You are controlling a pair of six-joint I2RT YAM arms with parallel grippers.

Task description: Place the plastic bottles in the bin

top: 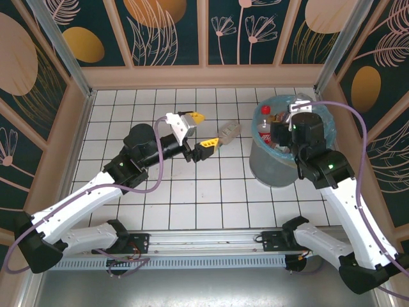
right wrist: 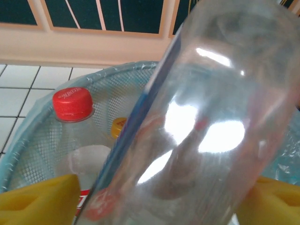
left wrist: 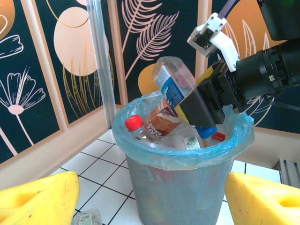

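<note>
The grey mesh bin (top: pixel 271 167) with its light-blue liner stands at the right and holds several plastic bottles, among them a red-capped clear one (left wrist: pixel 134 123) and a brown one (left wrist: pixel 161 116). My right gripper (top: pixel 291 128) hangs over the bin's rim, opening around a clear bottle with a blue label (left wrist: pixel 174 80). That bottle (right wrist: pixel 201 126) sits tilted between the yellow pads (right wrist: pixel 37 202) above a red cap (right wrist: pixel 71 104). A crushed clear bottle (top: pixel 229 133) lies on the tiles just left of the bin. My left gripper (top: pixel 200 131) is open beside it, facing the bin (left wrist: pixel 176 187), nothing between its fingers (left wrist: pixel 40 197).
Wooden walls with dark floral panels enclose the white tiled floor (top: pixel 192 192). The bin sits near the right wall. A metal post (left wrist: pixel 101 61) stands in the corner behind the bin. Both arm bases are on the rail (top: pixel 204 242) at the near edge.
</note>
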